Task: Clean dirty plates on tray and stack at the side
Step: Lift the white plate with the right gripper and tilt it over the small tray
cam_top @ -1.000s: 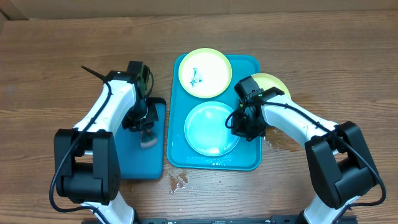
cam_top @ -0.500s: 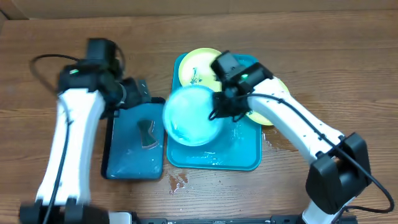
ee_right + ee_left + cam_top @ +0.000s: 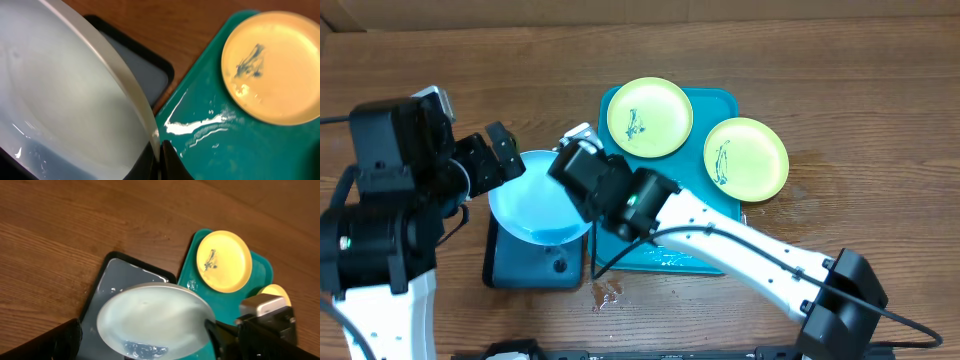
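Pinching blue plate's (image 3: 532,205) rim tight in right gripper (image 3: 160,160), center-left above dark tray (image 3: 525,268) — holding left gripper (image 3: 494,165) wide, gripping nothing.

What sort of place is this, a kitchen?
Probably a robot test bench, not a kitchen: two robot arms at a wood-grain table, a turquoise tray with a smeared yellow plate, and a pale blue plate held in the right tool.

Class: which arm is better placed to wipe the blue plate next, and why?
Left, probably: the left gripper is open and free beside the blue plate, while the right gripper is shut on its rim.
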`<state>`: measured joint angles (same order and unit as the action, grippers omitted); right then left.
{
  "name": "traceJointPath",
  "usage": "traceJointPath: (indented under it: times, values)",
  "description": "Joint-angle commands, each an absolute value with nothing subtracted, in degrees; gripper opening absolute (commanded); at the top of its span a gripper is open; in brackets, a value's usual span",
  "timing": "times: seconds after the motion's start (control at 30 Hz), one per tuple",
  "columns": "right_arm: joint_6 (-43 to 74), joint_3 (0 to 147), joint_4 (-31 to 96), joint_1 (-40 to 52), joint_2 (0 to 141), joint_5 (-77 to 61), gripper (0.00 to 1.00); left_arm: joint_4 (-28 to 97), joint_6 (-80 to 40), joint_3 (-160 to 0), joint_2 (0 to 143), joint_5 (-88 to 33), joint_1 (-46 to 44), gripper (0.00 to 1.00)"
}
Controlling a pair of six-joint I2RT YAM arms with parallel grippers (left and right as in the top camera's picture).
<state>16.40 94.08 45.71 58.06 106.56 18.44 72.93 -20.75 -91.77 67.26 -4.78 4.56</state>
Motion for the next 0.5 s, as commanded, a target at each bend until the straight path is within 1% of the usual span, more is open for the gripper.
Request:
traceJointPath:
  times: [0.0, 0.47]
  values:
    - [16.23, 94.85, 44.6, 60.36, 105.69, 30.55, 0.04, 73.14, -19.68, -92.64, 65.45, -2.22, 4.86, 1.0]
    - [16.23, 94.85, 45.74, 69.93, 105.69, 49.89, 0.04, 74.78, -19.68, -92.62, 69.28, -0.89, 4.86, 1.0]
